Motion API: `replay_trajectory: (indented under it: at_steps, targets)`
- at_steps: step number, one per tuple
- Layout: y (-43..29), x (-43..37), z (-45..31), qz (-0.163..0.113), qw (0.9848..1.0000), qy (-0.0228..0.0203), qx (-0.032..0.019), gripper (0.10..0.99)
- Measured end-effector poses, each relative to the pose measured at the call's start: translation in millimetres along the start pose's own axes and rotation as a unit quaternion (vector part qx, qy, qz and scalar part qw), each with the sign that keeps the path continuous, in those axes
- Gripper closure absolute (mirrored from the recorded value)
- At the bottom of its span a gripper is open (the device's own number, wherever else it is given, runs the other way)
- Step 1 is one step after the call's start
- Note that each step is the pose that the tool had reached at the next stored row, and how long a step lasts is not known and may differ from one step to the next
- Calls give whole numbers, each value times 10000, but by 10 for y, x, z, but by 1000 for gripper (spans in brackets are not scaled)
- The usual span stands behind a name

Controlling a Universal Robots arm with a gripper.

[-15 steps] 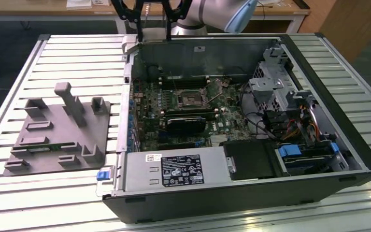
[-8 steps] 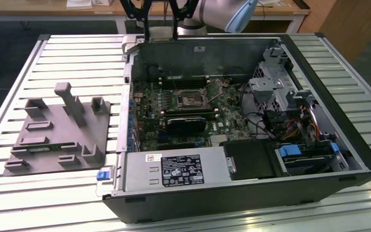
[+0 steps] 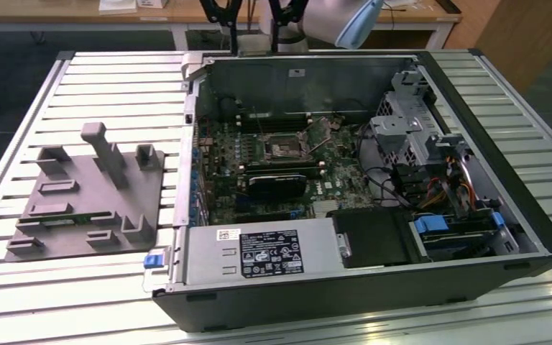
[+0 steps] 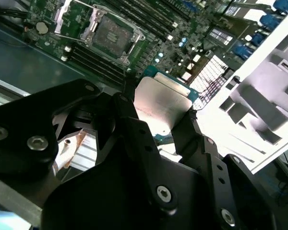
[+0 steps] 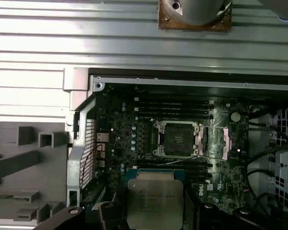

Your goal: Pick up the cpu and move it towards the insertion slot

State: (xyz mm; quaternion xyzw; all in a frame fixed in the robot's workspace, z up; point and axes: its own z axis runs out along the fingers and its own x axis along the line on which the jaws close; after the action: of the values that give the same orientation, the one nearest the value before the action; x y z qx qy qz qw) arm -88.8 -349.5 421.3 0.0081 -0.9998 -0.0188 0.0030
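The claw [image 4: 165,117] is closed on the cpu [image 4: 162,103], one black finger [image 4: 129,120] against one edge of the chip and the other finger on the opposite edge, seen in the second wrist view. The cpu's silver-grey lid faces the camera, with a strip of its green-blue substrate showing along the far edge. In the first wrist view the cpu [image 5: 155,199] hangs above the motherboard [image 5: 134,139], clear of the board and offset from the insertion slot [image 5: 177,139], which lies further along the board between rows of long black memory slots. The insertion slot [image 4: 110,33] has a silvery frame around a dark centre, and the frame stands open with nothing seated in it. In the exterior view the insertion slot [image 3: 284,150] sits near the middle of the open computer case [image 3: 353,302], which lies on its side on the slatted metal bench [image 3: 113,93]. The grey fixture [image 3: 89,201] rests on the bench toward the exterior view's left, beside the case and apart from it. The arm's pale body [image 3: 338,18] shows at the far edge of the case.
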Motion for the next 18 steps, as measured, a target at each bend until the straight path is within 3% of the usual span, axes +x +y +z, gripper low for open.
replay_trajectory:
  at_steps: [18]
  targets:
    - [242,-380,38,-1,10000,-33,1,541]
